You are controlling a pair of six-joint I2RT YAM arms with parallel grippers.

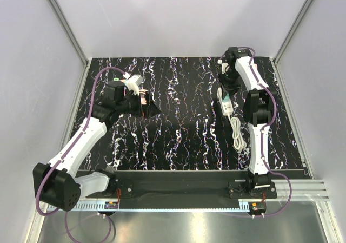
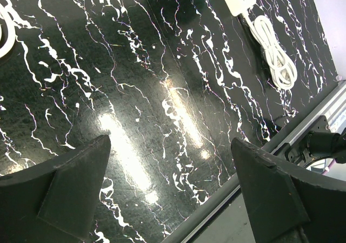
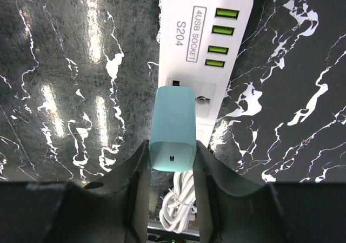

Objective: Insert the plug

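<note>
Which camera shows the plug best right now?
The right wrist view: the teal plug fills the centre, gripped by the right gripper, at the white power strip. The top view shows only a small teal speck there; the left wrist view misses it.

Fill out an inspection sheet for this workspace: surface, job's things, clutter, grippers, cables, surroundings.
Surface: black white-veined marble-pattern tabletop, with glare patches.
Job's things: pale teal blocky plug over the socket of the white power strip with green USB ports; whether it is seated cannot be told.
Clutter: white curved piece at the left wrist view's edge, unidentified.
Grippers: right gripper shut on the plug; left gripper open, empty, above bare tabletop.
Cables: coiled white cord beside the strip; purple cables along both arms.
Surroundings: pale enclosure walls, metal frame posts.
</note>
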